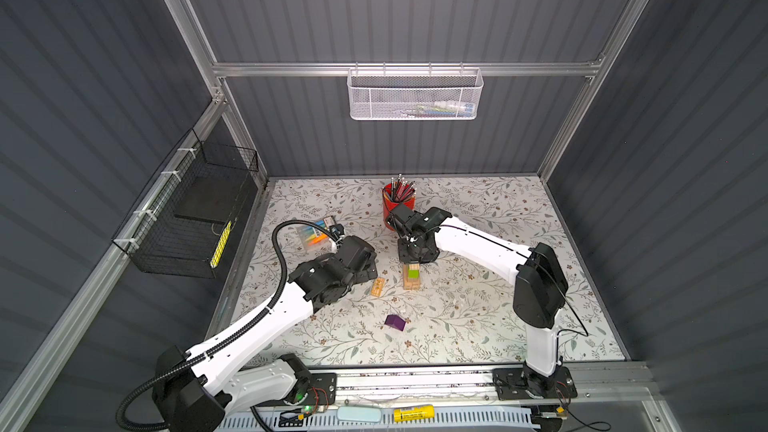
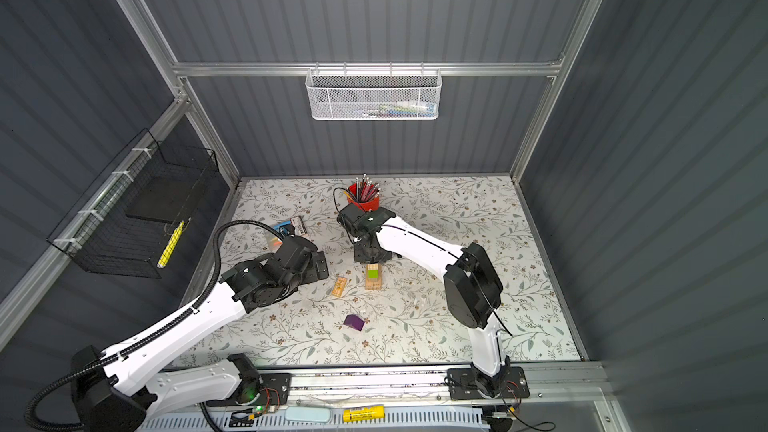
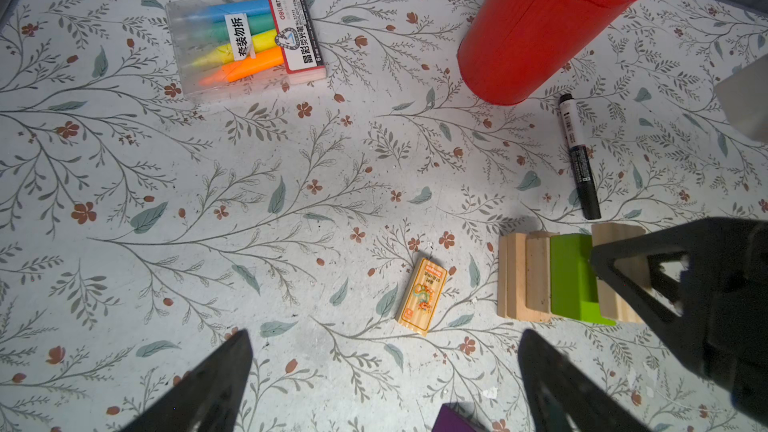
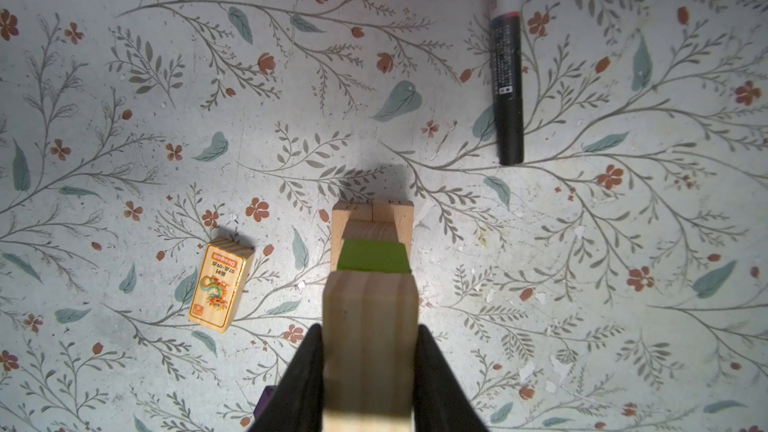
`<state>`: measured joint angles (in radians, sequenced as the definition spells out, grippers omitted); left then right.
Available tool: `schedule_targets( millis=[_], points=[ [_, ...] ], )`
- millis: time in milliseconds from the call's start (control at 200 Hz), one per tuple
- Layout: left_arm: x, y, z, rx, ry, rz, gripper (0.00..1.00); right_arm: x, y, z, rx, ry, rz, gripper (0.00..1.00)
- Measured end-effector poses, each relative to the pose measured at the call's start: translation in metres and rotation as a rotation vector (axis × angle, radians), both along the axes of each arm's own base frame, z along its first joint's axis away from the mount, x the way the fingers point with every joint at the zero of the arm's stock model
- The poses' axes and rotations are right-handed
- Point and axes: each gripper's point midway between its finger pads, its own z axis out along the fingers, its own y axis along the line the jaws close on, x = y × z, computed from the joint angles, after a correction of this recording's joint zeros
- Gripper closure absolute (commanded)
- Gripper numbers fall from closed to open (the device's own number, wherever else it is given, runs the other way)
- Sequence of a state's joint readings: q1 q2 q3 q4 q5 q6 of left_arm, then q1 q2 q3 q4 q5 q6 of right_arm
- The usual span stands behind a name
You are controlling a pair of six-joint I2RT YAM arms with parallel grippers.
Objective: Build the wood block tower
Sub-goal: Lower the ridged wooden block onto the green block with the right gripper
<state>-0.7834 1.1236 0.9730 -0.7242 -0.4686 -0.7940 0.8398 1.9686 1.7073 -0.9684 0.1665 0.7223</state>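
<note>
While right pincer (image 4: 369,328) was clamped on tan brick (image 4: 370,305) right at top of tower (image 1: 412,277), left pincer (image 3: 384,336) gaped wide, held nothing. Couldn't tell if brick touched tower yet. Tower stood near red cup (image 1: 390,206), on cup's robot-facing side, green block (image 1: 414,273) over tan ones. Purple block (image 1: 395,322) lay loose, well farther from cup. Bricks looked light, stiff, kinda slick; best grab probably across long sides, mid-length. Tower likely tippy, nothing locked it.

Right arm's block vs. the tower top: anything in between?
Nothing visible. The block in the right gripper hangs over the tower, whose green block shows bare. The marker and the dragon block lie off to the sides.
</note>
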Motion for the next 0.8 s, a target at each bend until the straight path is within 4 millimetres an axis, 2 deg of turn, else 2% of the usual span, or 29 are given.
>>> schedule_targets(
  millis=[800],
  points=[
    [0.0003, 0.0005, -0.0001, 0.000, 0.000, 0.002, 0.00, 0.0004, 0.0010, -0.0060, 0.004, 0.003, -0.009, 0.68]
  ],
)
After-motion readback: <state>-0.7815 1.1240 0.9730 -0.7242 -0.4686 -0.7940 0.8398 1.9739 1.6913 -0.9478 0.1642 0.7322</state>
